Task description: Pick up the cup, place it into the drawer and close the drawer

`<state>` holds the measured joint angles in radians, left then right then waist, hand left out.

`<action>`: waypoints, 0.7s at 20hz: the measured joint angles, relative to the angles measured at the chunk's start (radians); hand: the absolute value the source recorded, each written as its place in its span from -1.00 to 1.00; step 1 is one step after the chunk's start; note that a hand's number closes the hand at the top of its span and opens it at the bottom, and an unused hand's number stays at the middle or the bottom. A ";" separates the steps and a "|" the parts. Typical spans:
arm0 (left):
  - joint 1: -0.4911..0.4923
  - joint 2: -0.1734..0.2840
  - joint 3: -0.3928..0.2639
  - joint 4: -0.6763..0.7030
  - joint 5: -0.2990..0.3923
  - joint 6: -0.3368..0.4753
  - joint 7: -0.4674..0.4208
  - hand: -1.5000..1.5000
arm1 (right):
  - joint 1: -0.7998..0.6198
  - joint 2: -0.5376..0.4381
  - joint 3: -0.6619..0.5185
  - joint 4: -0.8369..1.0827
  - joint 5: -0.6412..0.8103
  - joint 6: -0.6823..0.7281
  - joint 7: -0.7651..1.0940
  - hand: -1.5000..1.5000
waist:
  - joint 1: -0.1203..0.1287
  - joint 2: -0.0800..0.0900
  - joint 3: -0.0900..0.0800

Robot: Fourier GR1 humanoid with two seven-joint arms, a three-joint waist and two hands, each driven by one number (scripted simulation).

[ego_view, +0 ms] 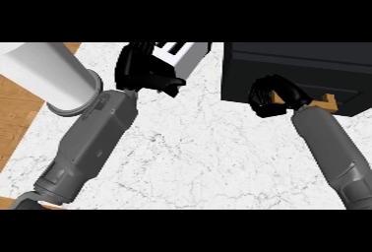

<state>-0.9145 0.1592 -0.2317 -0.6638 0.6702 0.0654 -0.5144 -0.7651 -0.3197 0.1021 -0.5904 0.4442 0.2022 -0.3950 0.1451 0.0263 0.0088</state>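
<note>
Right fingers point(270, 94) curled in tight, wrapped round something at the near edge of the black drawer unit point(305, 69). Looks like a tan handle point(328, 102), mostly hidden under the right hand point(272, 98), only a small tan piece poking out to the right of the wrist and a sliver between the fingers. Hard to say where the drawer front ends and the cabinet body begins; all one dark block, cut off at the far and right edges.

Over on the left, left fingers point(161, 81) bent down and bunched against a white-and-dark object point(181, 54) at the far side of the worktop point(203, 147). Looks boxy, but not clear enough to call what it is; top cut off by the far edge, near side covered by the left hand point(145, 66). Whether those fingers actually close round it or just rest against it: cannot tell.

Further out, both grey forearms rising from the near edge, left one angled up and to the right, right one angled up and to the left. Big white cylinder point(51, 74) at far left, overlapping the left forearm's wrist end, its top out of view. Strip of wooden floor point(18, 113) showing beyond the marble's left edge.
</note>
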 measured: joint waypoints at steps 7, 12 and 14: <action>0.033 0.023 -0.009 -0.038 0.002 -0.036 0.017 -1.00 | -0.001 -0.021 -0.036 0.014 -0.060 0.094 -0.019 1.00 | 0.019 0.000 0.003; 0.052 0.030 -0.014 -0.058 0.005 -0.058 0.023 -1.00 | 0.011 -0.040 -0.053 -0.002 -0.099 0.161 -0.018 1.00 | 0.034 0.004 0.006; 0.059 0.032 -0.016 -0.063 0.006 -0.066 0.023 -1.00 | 0.014 -0.045 -0.060 -0.010 -0.116 0.186 -0.015 1.00 | 0.037 0.006 0.008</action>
<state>-0.8550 0.1916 -0.2474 -0.7271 0.6758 -0.0005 -0.4909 -0.7510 -0.3652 0.0424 -0.6000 0.3286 0.3879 -0.4097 0.1821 0.0326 0.0164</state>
